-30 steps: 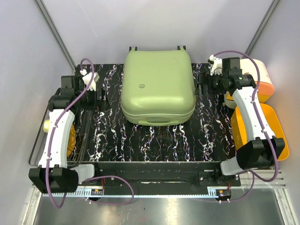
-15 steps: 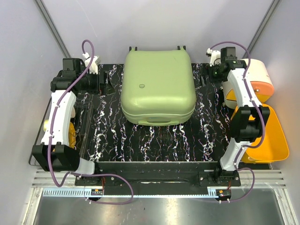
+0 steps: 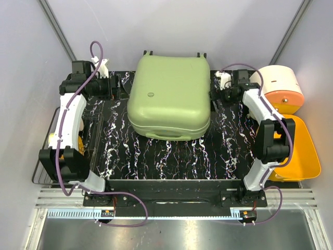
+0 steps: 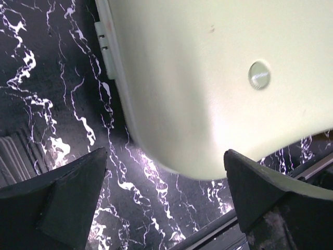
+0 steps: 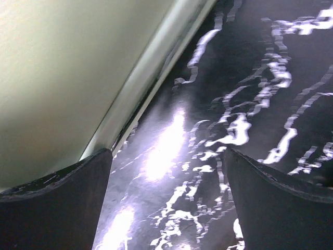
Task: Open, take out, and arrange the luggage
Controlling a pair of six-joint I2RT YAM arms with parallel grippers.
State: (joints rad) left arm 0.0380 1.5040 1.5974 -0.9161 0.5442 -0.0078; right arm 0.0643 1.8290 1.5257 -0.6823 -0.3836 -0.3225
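luggage further left than before; emblem up close at left wrist

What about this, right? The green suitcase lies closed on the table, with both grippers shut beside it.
Not quite: the suitcase lies closed on the table, but the left gripper and right gripper are open beside it, jaws wide apart in both wrist views.

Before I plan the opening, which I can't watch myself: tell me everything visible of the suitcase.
The pale-green hard-shell suitcase lies flat and closed, slightly askew, on the black marbled table. Smooth matte shell, rounded corners, small round emblem, black wheels at its far edge. Open jaws flank both sides; contact unclear.
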